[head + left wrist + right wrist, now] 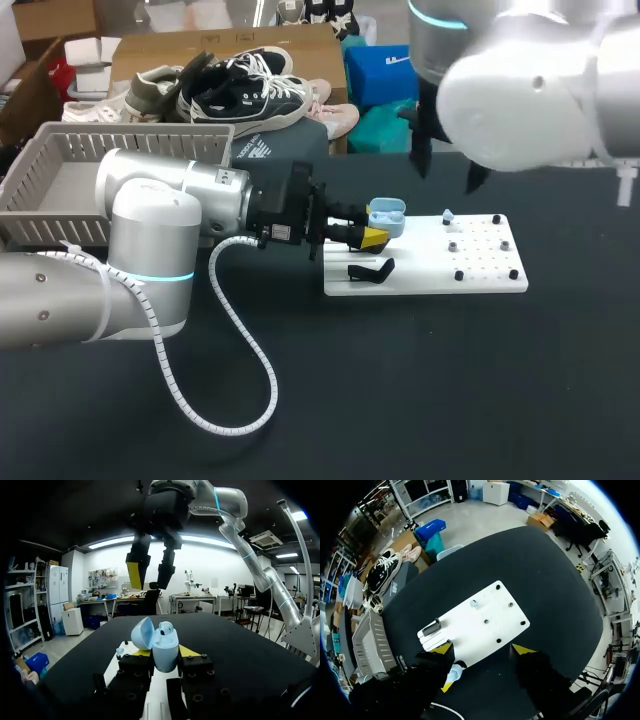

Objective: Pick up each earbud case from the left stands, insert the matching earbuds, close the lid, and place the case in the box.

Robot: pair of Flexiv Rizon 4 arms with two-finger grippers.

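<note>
My left gripper (161, 655) is shut on a light blue earbud case (162, 647), held upright with its lid open and one light blue earbud (166, 627) seated inside. In the head view the case (386, 214) hangs over the left end of the white stand board (425, 275), in my left gripper (378, 230). My right gripper (447, 165) hangs open well above the case; from the left wrist it shows overhead (152, 570). Far beneath the open right gripper (482, 649) lie the board (480, 625) and the case (454, 672). Another earbud (447, 214) stands on the board.
A black stand (370, 270) sits on the board's left part, with several black pegs (458, 274) to its right. A grey basket (60, 190) stands at the back left behind my left arm. Its white cable (235, 350) loops over the black table.
</note>
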